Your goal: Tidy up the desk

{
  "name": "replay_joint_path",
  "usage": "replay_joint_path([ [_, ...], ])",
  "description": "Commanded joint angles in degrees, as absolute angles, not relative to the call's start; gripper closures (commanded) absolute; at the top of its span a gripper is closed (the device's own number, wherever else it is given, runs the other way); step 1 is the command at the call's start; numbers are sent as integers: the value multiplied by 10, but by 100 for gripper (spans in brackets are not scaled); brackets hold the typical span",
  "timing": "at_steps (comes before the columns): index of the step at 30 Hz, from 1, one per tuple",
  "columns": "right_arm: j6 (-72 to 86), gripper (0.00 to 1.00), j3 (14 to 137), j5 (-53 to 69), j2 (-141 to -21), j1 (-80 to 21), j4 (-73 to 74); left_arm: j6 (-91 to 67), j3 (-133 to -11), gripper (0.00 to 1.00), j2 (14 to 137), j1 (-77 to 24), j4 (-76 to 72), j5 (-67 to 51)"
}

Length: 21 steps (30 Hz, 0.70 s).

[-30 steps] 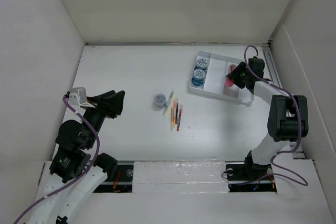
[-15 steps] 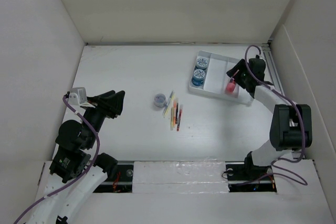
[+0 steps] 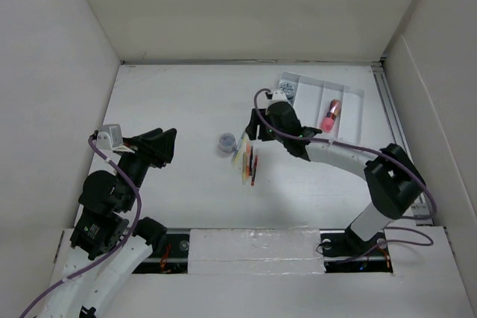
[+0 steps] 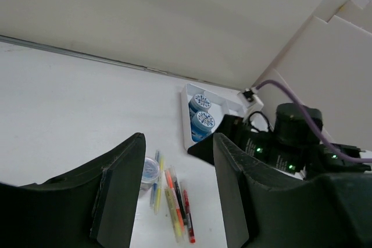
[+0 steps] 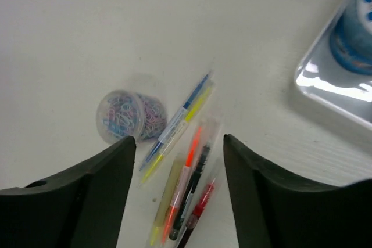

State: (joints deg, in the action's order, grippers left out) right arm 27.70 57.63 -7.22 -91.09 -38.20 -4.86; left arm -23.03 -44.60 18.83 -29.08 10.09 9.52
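Note:
The white desk (image 3: 171, 94) holds a loose cluster of several pens and highlighters (image 3: 247, 160) in the middle, with a small clear tub of coloured paper clips (image 3: 226, 141) to their left. My right gripper (image 3: 253, 135) is open and empty, hovering just above the far end of the pens. In the right wrist view its fingers frame the pens (image 5: 186, 196) and the tub (image 5: 125, 114). My left gripper (image 3: 160, 144) is open and empty at the left, well apart from them. The left wrist view shows the pens (image 4: 174, 201) between its fingers.
A white compartment tray (image 3: 350, 98) stands at the back right. A pink-red marker (image 3: 330, 115) lies in it. Two blue-lidded tubs (image 4: 200, 111) sit in its left compartment, partly hidden by my right arm in the top view. White walls enclose the desk.
My right arm swung from the tray at the back right to above the pens in the middle. The pink-red marker now lies in the tray. The left arm has not moved.

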Motion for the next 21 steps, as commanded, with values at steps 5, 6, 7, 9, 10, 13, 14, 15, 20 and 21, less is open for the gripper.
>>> replay_joint_path([
  [5, 198, 13, 656, -133, -1003, -464, -52, -229, -445, 53, 187, -287, 77, 93],
  [6, 194, 13, 662, -132, -1013, -470, -51, -229, -446, 53, 187, -287, 77, 93],
  [7, 190, 12, 670, -135, -1033, -482, -47, -229, -445, 54, 187, -287, 77, 92],
  [9, 183, 10, 694, -155, -1053, -488, -42, -229, -446, 53, 188, -287, 76, 91],
  [10, 182, 10, 705, -163, -1063, -495, -31, -228, -444, 53, 188, -287, 77, 90],
  [13, 178, 10, 746, -180, -1094, -495, -8, -228, -445, 53, 189, -287, 76, 87],
  [14, 171, 10, 757, -180, -1107, -495, -3, -228, -445, 53, 191, -287, 76, 86],
  [15, 169, 10, 765, -185, -1114, -495, -2, -228, -445, 54, 191, -287, 76, 86],
  [20, 160, 11, 829, -198, -1158, -501, 61, -228, -445, 53, 191, -287, 76, 84],
  [21, 159, 12, 829, -198, -1162, -501, 61, -228, -444, 53, 191, -287, 75, 84],
])
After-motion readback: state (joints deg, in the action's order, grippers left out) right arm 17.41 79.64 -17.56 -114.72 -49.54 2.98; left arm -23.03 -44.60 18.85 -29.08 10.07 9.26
